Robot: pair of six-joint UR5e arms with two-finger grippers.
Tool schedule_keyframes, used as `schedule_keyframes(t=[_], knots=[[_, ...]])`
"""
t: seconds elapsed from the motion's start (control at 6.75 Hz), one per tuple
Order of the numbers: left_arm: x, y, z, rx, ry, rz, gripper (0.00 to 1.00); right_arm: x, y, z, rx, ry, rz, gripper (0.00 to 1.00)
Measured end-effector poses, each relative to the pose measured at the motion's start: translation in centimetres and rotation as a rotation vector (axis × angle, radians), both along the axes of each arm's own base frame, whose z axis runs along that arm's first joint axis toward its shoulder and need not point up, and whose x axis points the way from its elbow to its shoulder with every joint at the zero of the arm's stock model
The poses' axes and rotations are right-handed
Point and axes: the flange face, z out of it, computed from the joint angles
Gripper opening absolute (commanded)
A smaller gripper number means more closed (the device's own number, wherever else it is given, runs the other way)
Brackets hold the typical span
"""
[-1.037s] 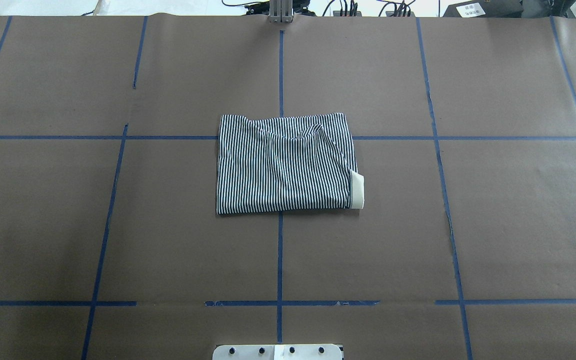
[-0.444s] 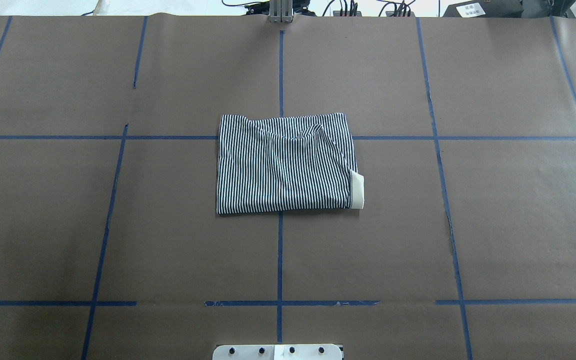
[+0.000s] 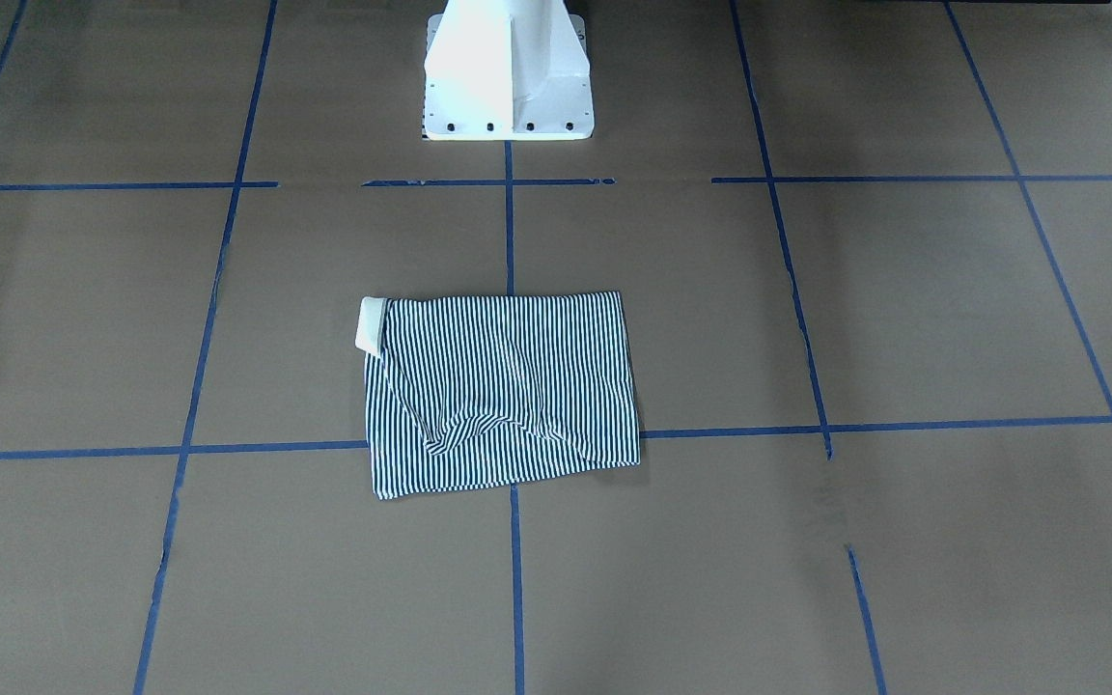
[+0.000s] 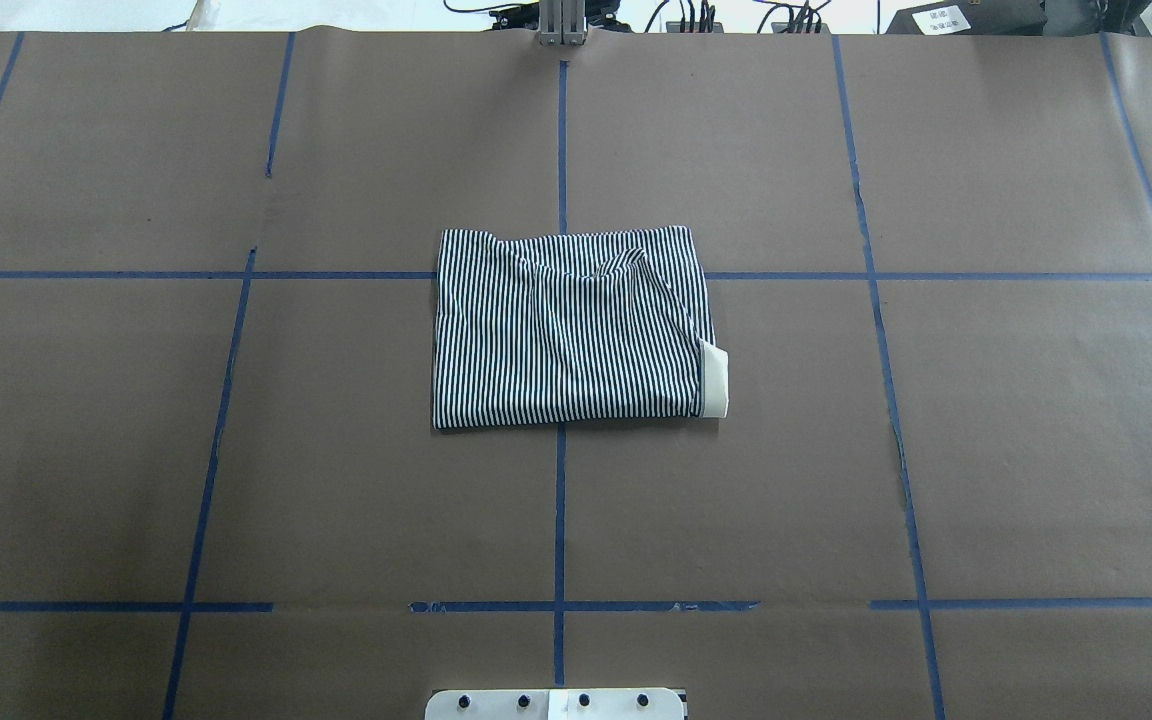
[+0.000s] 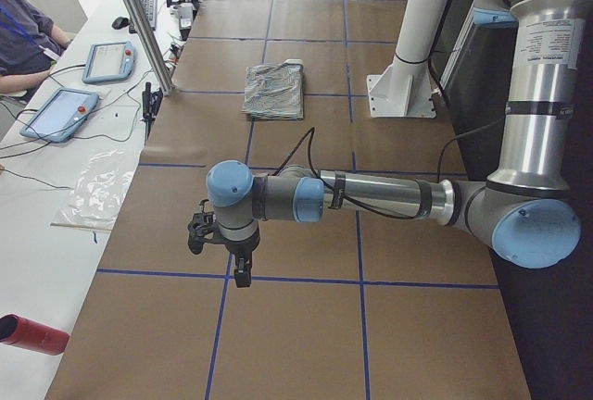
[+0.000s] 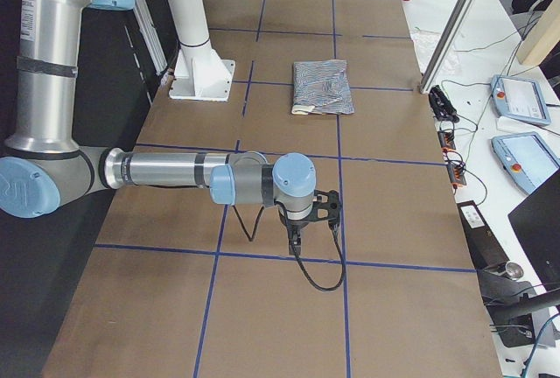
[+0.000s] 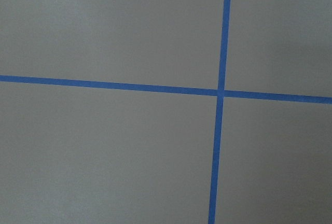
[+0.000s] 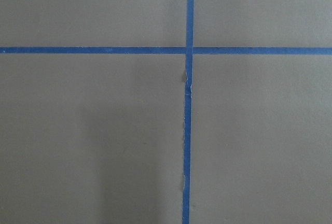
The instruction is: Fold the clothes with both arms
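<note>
As striped polo shirt (image 4: 566, 330) lies folded on table (image 4: 936, 450), left arm (image 5: 371, 196) and right arm (image 6: 175, 171) hang well apart from shirt, task presumably finished; fingers (image 5: 241, 272) opening: cannot tell.

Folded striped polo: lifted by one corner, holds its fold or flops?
Likely flops: the striped polo is thin layered cloth with soft creases. Probably unfolds, since the white collar already pokes out at one corner. Pushed, it may bunch on the brown paper rather than slide.
</note>
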Motion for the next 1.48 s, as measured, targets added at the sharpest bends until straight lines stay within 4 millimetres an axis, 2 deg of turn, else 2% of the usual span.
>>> schedule_keyframes(t=[1.04, 1.48], knots=[[-0.1, 0.14, 0.7, 0.097, -0.011, 0.119, 1.0, -0.21, 0.04, -0.12, -0.003, -0.031, -0.002, 1.0], [0.5, 0.07, -0.12, 0.106, 0.072, 0.115, 1.0, -0.23, -0.01, -0.26, 0.002, -0.035, -0.004, 1.0]])
